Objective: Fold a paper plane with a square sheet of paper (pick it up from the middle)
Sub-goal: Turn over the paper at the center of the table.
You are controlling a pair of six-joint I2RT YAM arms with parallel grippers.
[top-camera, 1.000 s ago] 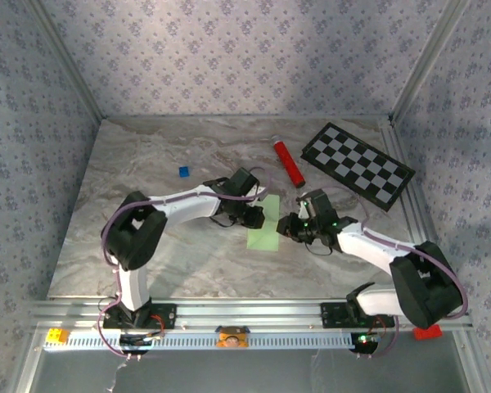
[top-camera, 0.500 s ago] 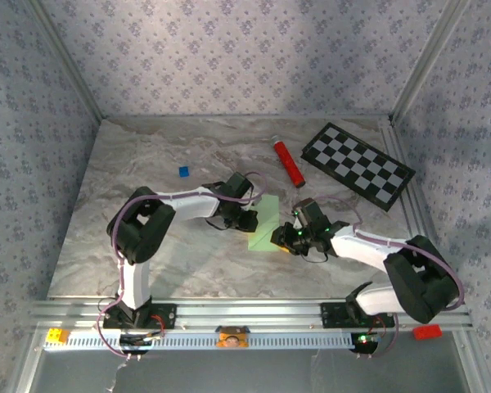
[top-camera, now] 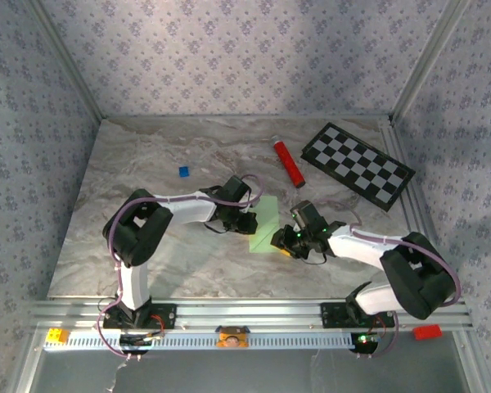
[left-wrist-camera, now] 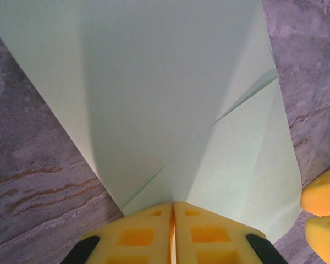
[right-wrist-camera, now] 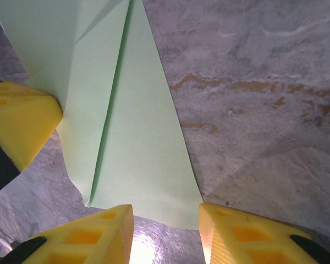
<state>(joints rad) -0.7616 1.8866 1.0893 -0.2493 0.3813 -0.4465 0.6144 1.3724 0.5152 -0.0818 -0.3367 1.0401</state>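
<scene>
A: Now, where is the paper [top-camera: 266, 225]?
B: On the table [top-camera: 131, 180], partly folded, on the arms' side of the red tube [top-camera: 287, 161]. The left gripper [left-wrist-camera: 172, 231] is clamped on one edge. The right gripper [right-wrist-camera: 165, 215] stands apart at the opposite edge.

Boxed in on three sides by walls [top-camera: 245, 57] papered pale lilac-grey with small repeating floral sprigs. Framed at both far corners by slanting aluminium posts [top-camera: 61, 61]. Underneath, a marbled tabletop [top-camera: 131, 164], grey veined with brown, bounded along the near edge by slotted aluminium rails [top-camera: 254, 315]. Lit softly and evenly from above, with faint, blurred shadows.
</scene>
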